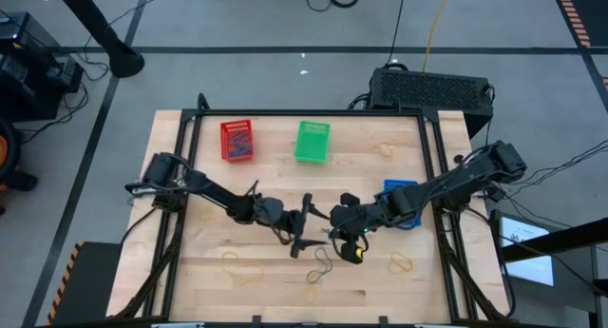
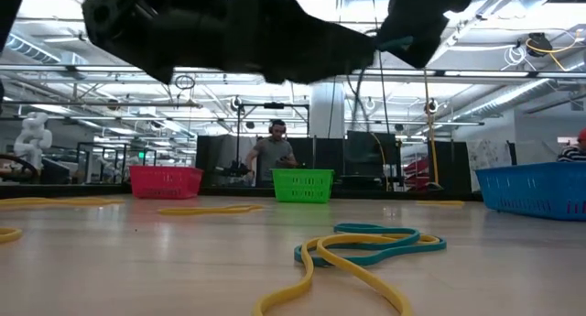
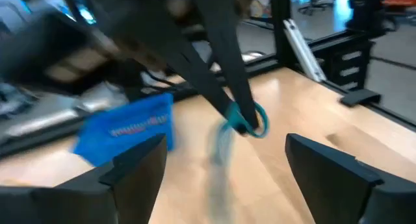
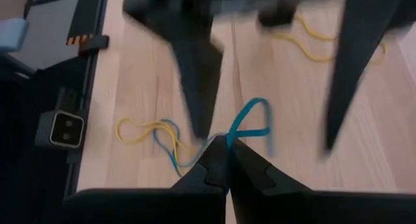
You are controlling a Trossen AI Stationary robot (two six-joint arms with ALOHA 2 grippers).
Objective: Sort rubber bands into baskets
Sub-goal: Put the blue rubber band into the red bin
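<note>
In the high view, the red basket (image 1: 237, 140) and the green basket (image 1: 312, 141) are seen at the far side of the wooden table (image 1: 285, 290), and the blue basket (image 1: 402, 200) lies partly under the right arm. The left gripper (image 1: 302, 228) and right gripper (image 1: 334, 225) are met near the table's middle, with yellow rubber bands (image 1: 242, 264) scattered nearby.

In the low view, a tangled teal and yellow band (image 2: 366, 247) is seen lying on the tabletop under the dark arms; a person (image 2: 273, 156) is seen in the room behind the green basket.

In the left wrist view, the left fingers (image 3: 140, 160) are spread wide, and between them the other arm's closed tips pinch a blue rubber band (image 3: 250, 120).

In the right wrist view, the right fingers (image 4: 244, 169) are closed on that blue band, with a yellow and blue tangle just beside them.
</note>
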